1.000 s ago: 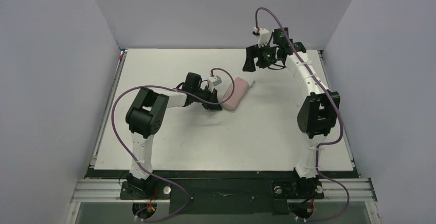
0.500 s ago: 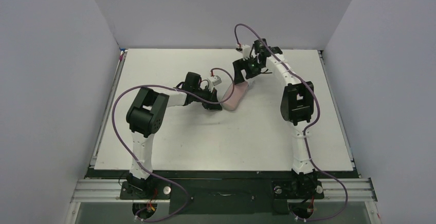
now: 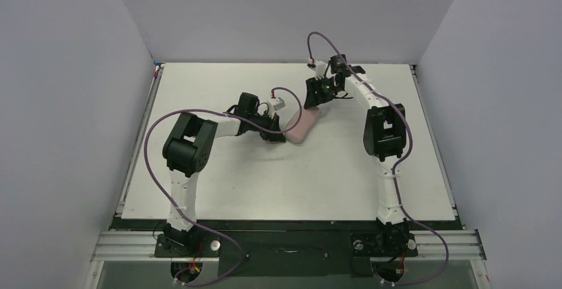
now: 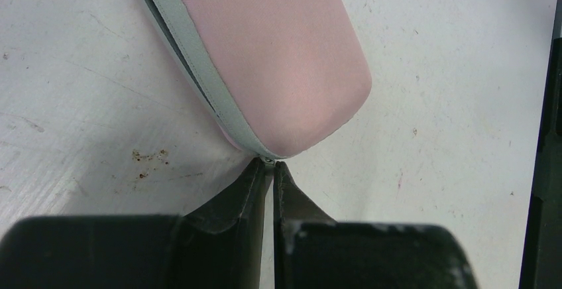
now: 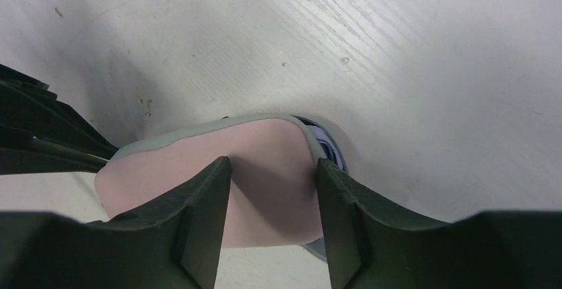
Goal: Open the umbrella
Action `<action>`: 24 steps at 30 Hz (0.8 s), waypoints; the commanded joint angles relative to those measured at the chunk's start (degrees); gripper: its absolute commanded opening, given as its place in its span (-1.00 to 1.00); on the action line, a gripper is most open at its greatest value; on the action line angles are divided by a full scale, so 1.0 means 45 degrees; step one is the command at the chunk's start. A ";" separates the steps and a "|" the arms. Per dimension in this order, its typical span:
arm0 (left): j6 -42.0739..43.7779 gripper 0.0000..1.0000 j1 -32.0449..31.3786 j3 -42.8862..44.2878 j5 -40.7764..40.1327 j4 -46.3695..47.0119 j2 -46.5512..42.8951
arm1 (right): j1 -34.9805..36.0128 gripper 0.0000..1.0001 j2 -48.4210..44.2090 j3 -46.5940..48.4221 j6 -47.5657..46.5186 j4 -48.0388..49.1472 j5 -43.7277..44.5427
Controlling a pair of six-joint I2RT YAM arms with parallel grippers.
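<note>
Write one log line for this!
left tool: pinching zip pull | right tool: straddling case, grip unclear

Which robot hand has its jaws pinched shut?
The left gripper: its jaws are pressed together at the zipper end of the pink case. The right gripper has jaws apart over its other end.

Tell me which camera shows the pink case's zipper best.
Left wrist: the grey zipper runs along the pink case to the left gripper, which pinches its end. Right wrist shows a curved stretch; the top view shows only a small pink shape.
</note>
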 commanded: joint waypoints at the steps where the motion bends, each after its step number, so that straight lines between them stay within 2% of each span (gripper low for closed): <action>1: 0.0207 -1.00 0.0154 0.0201 -0.0376 -0.0524 0.0293 | -0.0087 -0.17 -0.0352 -0.1034 -0.0017 -0.0110 -0.0180; 5: 0.0003 -1.00 0.0172 0.0131 -0.0474 -0.0372 0.0265 | -0.0309 -0.45 -0.0767 -0.1784 -0.0095 -0.0095 -0.0026; 7: 0.0001 -1.00 0.0174 0.0146 -0.0581 -0.0369 0.0243 | -0.0374 -0.69 -0.1073 -0.2076 -0.0286 -0.0375 0.0020; 12: -0.0120 -1.00 0.0251 0.0751 -0.0605 -0.0684 0.0522 | -0.0402 -0.76 -0.2441 -0.3898 -0.1709 -0.1886 0.0342; 16: -0.0041 -1.00 0.0252 0.1822 0.0144 -0.2174 0.1057 | -0.0433 -0.56 -0.3798 -0.6052 -0.3441 -0.2651 0.0262; 17: 0.0145 -1.00 0.0252 0.2178 0.0486 -0.2371 0.1241 | -0.0429 -0.44 -0.4064 -0.6686 -0.3751 -0.2664 0.0266; 24: 0.2303 -1.00 0.0155 0.3299 0.2172 -0.5067 0.1874 | -0.0606 0.03 -0.6075 -0.7364 -0.7597 -0.3199 0.0384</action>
